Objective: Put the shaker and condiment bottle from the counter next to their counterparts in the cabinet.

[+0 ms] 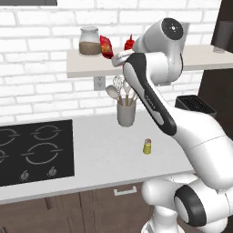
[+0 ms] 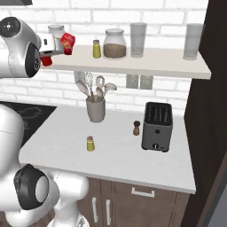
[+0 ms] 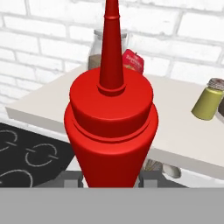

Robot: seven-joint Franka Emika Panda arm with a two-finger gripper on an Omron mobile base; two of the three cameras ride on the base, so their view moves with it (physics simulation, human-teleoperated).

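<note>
My gripper [image 3: 111, 180] is shut on the base of the red condiment bottle [image 3: 111, 113], whose nozzle points up. In the base views the gripper [image 1: 115, 55] [image 2: 56, 45] holds the bottle [image 1: 107, 46] [image 2: 68, 43] tilted, at shelf height over the left part of the beige cabinet [image 1: 86, 67] [image 2: 168, 62] [image 3: 175, 127]. A second red bottle [image 1: 129, 43] [image 3: 133, 61] stands on the shelf, with a yellow-green shaker [image 2: 96, 48] [image 3: 209, 99] to its right. The small shaker [image 1: 147, 146] [image 2: 90, 143] stands upright on the grey counter [image 1: 104, 159] [image 2: 62, 150], far below the gripper.
A glass jar [image 1: 89, 42] [image 3: 94, 52] stands on the shelf behind the held bottle, another jar [image 2: 114, 44] and two tumblers [image 2: 138, 40] further right. On the counter are a utensil holder [image 1: 126, 113] [image 2: 95, 110], a pepper mill [image 2: 136, 128], a toaster [image 2: 157, 126] and the hob [image 1: 32, 150].
</note>
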